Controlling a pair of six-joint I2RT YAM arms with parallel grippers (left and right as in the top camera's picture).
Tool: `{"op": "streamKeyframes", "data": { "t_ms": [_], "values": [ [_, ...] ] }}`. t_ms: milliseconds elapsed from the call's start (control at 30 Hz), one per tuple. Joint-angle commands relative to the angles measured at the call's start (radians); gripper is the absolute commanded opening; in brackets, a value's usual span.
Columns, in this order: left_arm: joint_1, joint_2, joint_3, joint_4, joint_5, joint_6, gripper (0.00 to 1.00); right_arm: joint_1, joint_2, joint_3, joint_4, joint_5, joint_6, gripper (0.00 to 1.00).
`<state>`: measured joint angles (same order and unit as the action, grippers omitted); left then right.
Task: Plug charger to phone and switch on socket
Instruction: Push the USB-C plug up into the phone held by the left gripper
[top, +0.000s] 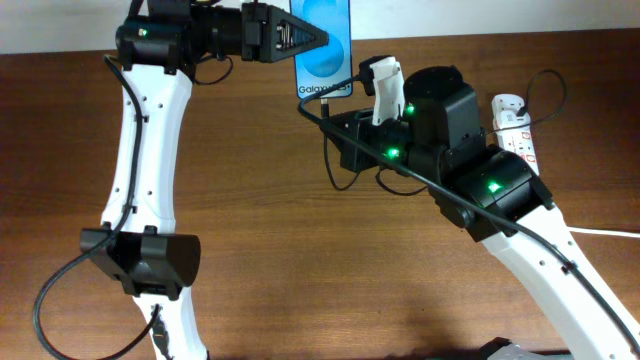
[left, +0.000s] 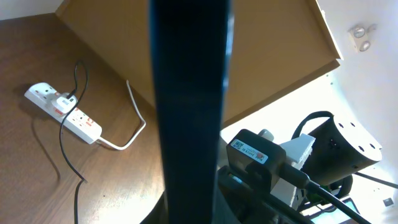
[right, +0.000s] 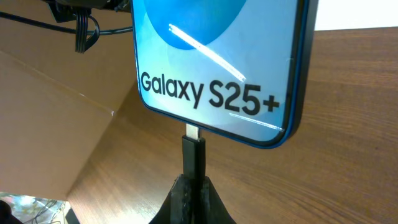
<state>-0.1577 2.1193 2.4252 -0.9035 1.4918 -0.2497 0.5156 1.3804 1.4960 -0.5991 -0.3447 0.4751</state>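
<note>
Left gripper (top: 300, 40), far centre: jaws clamped on the light-blue-screened smartphone with dark frame (top: 328, 55), held off the brown wooden table (top: 300, 260) at its far edge. Right gripper (right: 191, 182): jaws pinched together on the thin black charger cable's plug (right: 193, 155), tip touching the phone's lower edge. Far right: white power strip with red-marked switches (top: 522, 140), partly blocked by the right arm. Tan cardboard panel (left: 273, 56) behind.

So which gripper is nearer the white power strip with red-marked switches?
Right. The right gripper, pinching the thin black charger plug, sits left of the strip; the left gripper, holding the blue-screened phone, is farther off.
</note>
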Motion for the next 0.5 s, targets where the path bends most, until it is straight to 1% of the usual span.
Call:
{"op": "streamKeyframes", "data": {
  "t_ms": [0, 467],
  "values": [
    [-0.003, -0.008, 0.012, -0.01, 0.042, 0.019, 0.0, -0.006, 0.005, 0.034, 0.014, 0.029, 0.002, 0.04],
    [-0.003, -0.008, 0.012, -0.01, 0.041, 0.02, 0.0, -0.006, 0.004, 0.042, 0.039, 0.043, 0.005, 0.04]
  ]
}}
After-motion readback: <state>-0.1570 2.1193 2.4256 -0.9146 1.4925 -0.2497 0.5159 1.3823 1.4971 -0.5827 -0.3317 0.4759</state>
